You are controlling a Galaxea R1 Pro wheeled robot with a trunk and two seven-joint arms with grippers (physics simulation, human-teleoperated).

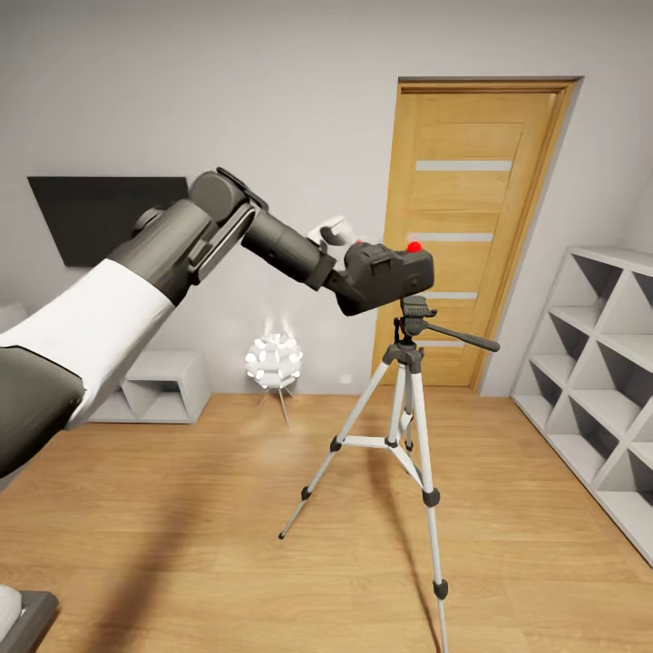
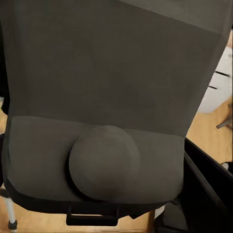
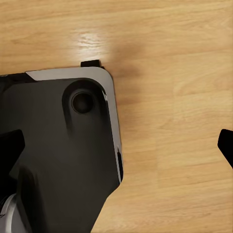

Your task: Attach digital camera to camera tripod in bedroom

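The digital camera (image 1: 390, 277), matte black with a red button on top, is held out on my left arm with my left gripper (image 1: 355, 272) shut on its rear side. It hangs directly over the dark head of the camera tripod (image 1: 405, 399), its underside at the mounting plate; I cannot tell whether they touch. The tripod stands on three silver legs, its pan handle pointing right. In the left wrist view the digital camera (image 2: 103, 162) looms very close, with one dark finger (image 2: 208, 187) beside it. My right gripper (image 3: 118, 145) hangs open over the floor.
A wooden door (image 1: 472, 227) is behind the tripod. Grey cube shelving (image 1: 599, 363) lines the right wall. A white flower-shaped lamp (image 1: 273, 361) and a low white shelf (image 1: 163, 385) stand by the back wall. The robot's dark base (image 3: 58, 155) sits below the right gripper.
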